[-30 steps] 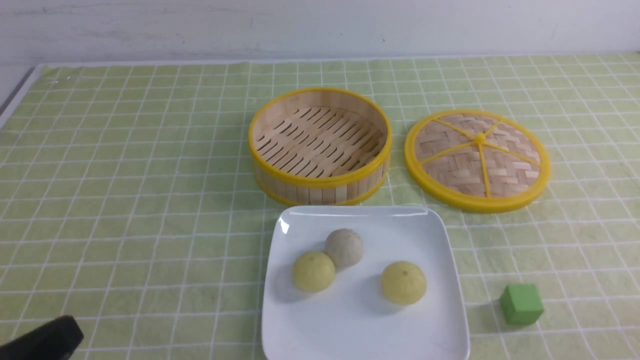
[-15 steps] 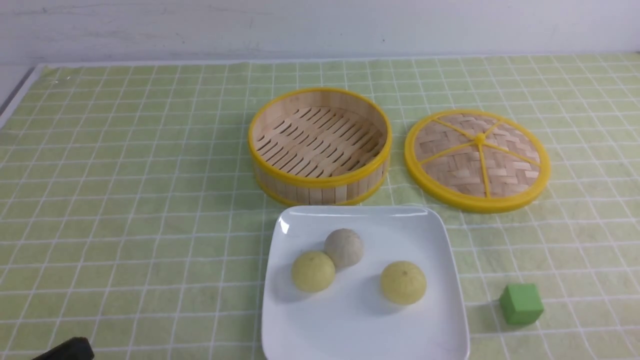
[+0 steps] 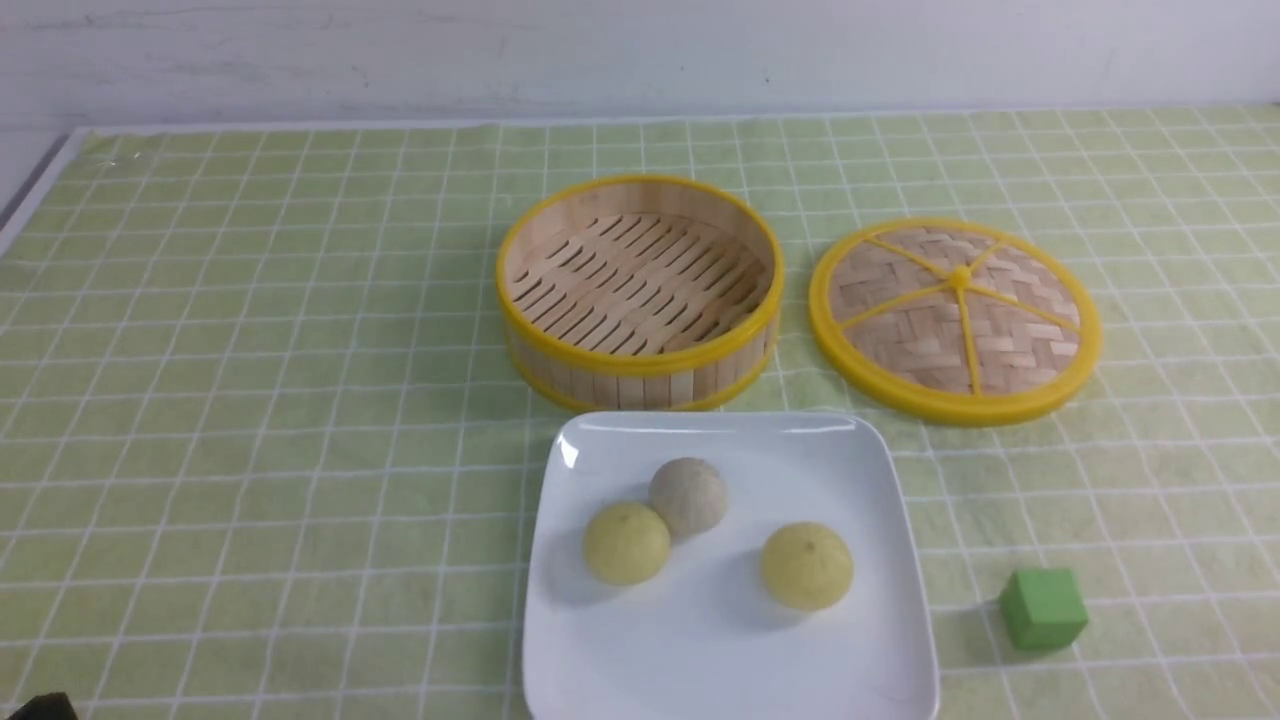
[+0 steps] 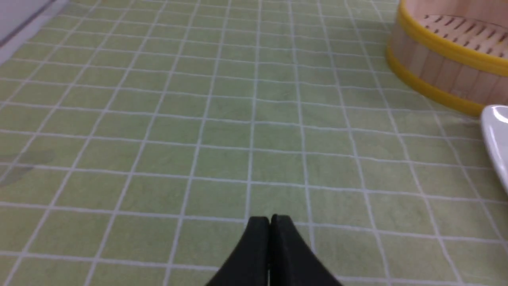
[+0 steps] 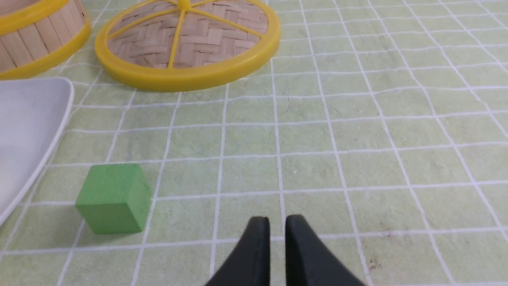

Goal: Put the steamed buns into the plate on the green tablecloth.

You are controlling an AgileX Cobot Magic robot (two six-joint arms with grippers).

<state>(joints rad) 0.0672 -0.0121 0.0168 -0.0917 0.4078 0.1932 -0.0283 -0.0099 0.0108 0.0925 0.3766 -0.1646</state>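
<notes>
Three steamed buns lie in the white square plate (image 3: pixel 720 660) on the green tablecloth (image 3: pixel 250 400): a greyish one (image 3: pixel 688 495), touching a pale yellow one (image 3: pixel 626 542), and another yellow one (image 3: pixel 806 565) apart to the right. My left gripper (image 4: pixel 270 218) hovers over bare cloth to the left of the plate's edge (image 4: pixel 498 139), fingers pressed together and empty. Only a dark sliver of it (image 3: pixel 40 708) shows in the front view. My right gripper (image 5: pixel 277 219) hangs over cloth to the right of the plate (image 5: pixel 27 127), with a narrow gap between its fingers and nothing in it.
An empty bamboo steamer (image 3: pixel 640 290) with a yellow rim stands behind the plate. Its woven lid (image 3: pixel 955 320) lies to the right. A green cube (image 3: pixel 1043 607) sits on the cloth right of the plate, close to my right gripper. The cloth's left edge is far left.
The dark tip of my left arm has slid down and out at the front view's bottom left corner. Buns, plate, steamer and cube have not moved.
</notes>
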